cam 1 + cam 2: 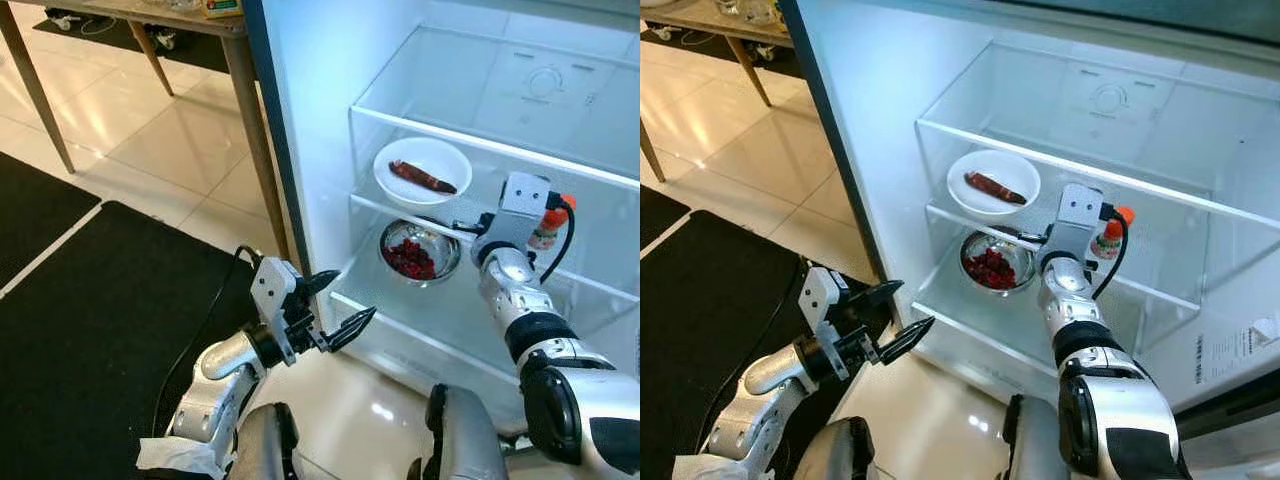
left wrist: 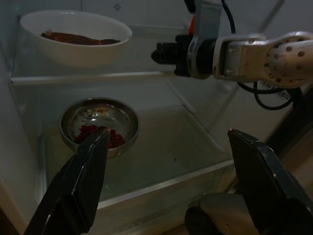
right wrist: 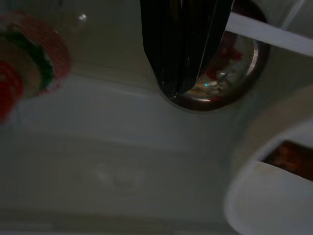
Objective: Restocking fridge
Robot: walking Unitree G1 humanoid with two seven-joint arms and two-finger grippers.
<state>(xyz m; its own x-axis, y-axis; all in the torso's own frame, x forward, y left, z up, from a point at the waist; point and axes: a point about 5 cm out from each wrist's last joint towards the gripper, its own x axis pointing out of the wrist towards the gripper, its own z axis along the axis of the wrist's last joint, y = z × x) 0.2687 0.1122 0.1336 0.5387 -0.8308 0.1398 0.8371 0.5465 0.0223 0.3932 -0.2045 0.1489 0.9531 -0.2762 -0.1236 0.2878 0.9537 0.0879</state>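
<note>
right gripper (image 1: 1032, 238) reaches into the open fridge, over the middle glass shelf, beside the white bowl and higher than the steel bowl of red food (image 1: 420, 251). in the right wrist view its two black fingers (image 3: 183, 44) lie pressed together with nothing between them, tips seen against the edge of that steel bowl.

left gripper (image 1: 335, 305) hangs outside the fridge at the front of the lower shelf, fingers spread wide and empty; its wrist view looks between them (image 2: 78, 181) straight at the steel bowl, which holds red pieces on one side with bare metal around them.

white bowl (image 1: 422, 170) sits on the middle glass shelf directly above the steel bowl, a long dark reddish-brown piece of food lying in it.

small bottle with an orange-red cap (image 1: 551, 225) stands on the same middle shelf as the white bowl, just behind the right wrist. head views show cap and a strip of label; the right wrist view gives a blurred red, green and white label close by.

upper shelf (image 1: 500, 90) is clear.

outside, left of the fridge wall: wooden table (image 1: 225, 30), pale tiled floor (image 1: 160, 130), black mat (image 1: 90, 320).

white cloth (image 1: 180, 457) sits bunched by the left arm.
</note>
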